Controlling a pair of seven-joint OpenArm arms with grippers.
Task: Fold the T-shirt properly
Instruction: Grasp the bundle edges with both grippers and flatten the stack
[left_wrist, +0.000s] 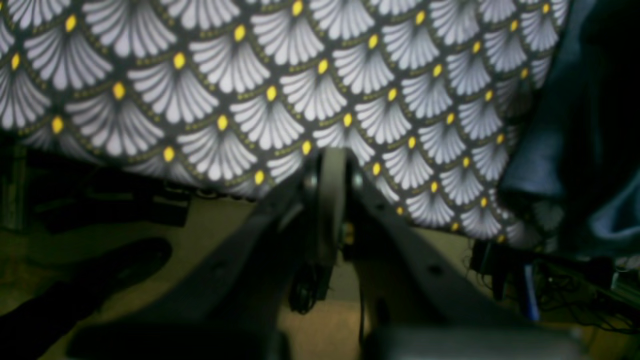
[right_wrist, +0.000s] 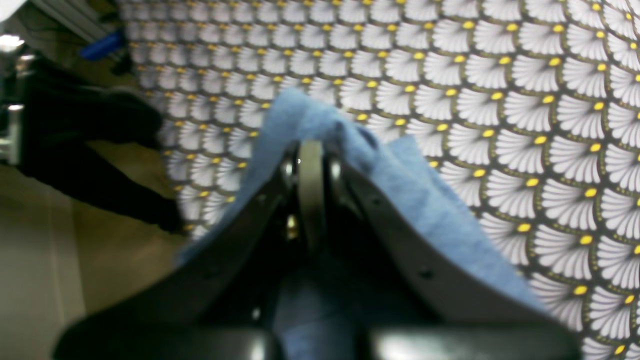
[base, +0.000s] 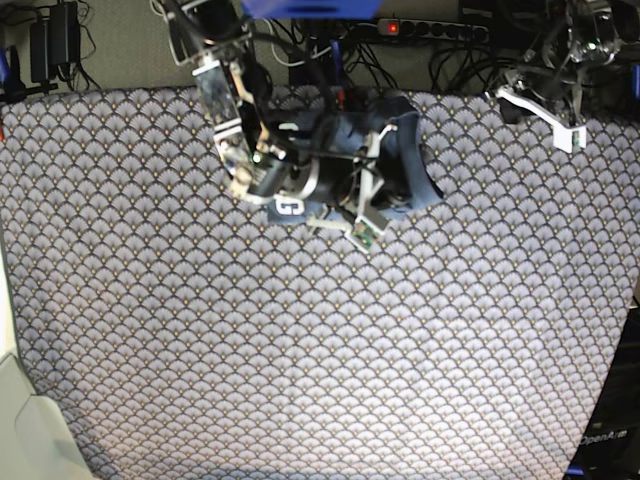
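At the far edge of the counter, toward twelve o'clock in the base view, the right gripper (right_wrist: 311, 150) has its fingers (right_wrist: 310, 190) pressed together on a fold of the T-shirt (right_wrist: 425, 200) — in the right wrist view the blue cloth drapes over both sides of the closed fingers and spills down toward four o'clock. From above, the right gripper (base: 362, 228) sits low over the bundle, its arm coming in from eleven o'clock.

The left gripper (left_wrist: 332, 165) also has its fingers (left_wrist: 332, 200) closed, metal against metal, with nothing seen between them. It hangs near the counter's edge, where the tablecloth (left_wrist: 300, 90) droops over the side; a dark blue mass of cloth, too blurred to identify with certainty, fills the three o'clock side of that view. In the base view the left gripper (base: 560, 125) stands at about one o'clock, well apart from the garment, at the far right corner of the counter.

The T-shirt (base: 400, 160) lies bunched and crumpled rather than flat, just left of centre along the far edge, partly lifted beneath the right arm. White block lettering (base: 288, 207) shows on its near side, at about seven o'clock of the bundle.

The fan-patterned tablecloth (base: 320, 350) covers the rest of the counter — white scallops with yellow dots on a dark ground.
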